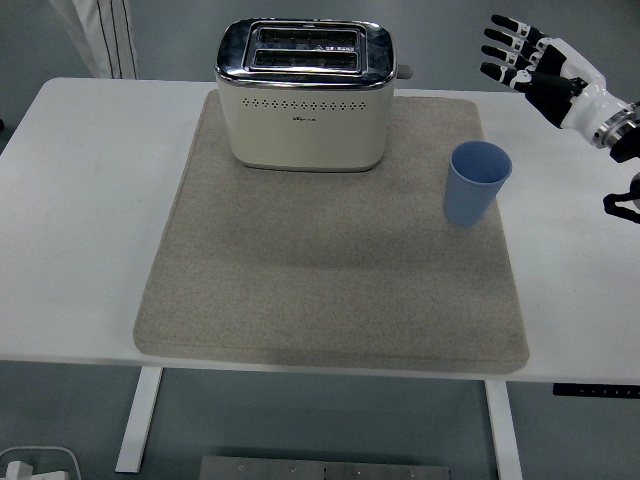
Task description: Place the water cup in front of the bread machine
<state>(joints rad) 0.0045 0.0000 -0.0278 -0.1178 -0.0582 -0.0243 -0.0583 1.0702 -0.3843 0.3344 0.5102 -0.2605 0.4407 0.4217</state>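
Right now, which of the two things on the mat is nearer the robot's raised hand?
The blue cup, upright at the mat's right edge, below the open right hand; the cream toaster sits farther left.

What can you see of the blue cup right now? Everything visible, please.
The blue cup is a plain, handleless tumbler in matte light blue that looks like plastic, tapering slightly toward the base. It stands upright with its mouth open; its contents cannot be seen. It sits near the right edge of the grey mat, to the right of the toaster and clear of it. Nothing touches it but the mat; the right hand is raised above and to its right, fingers spread.
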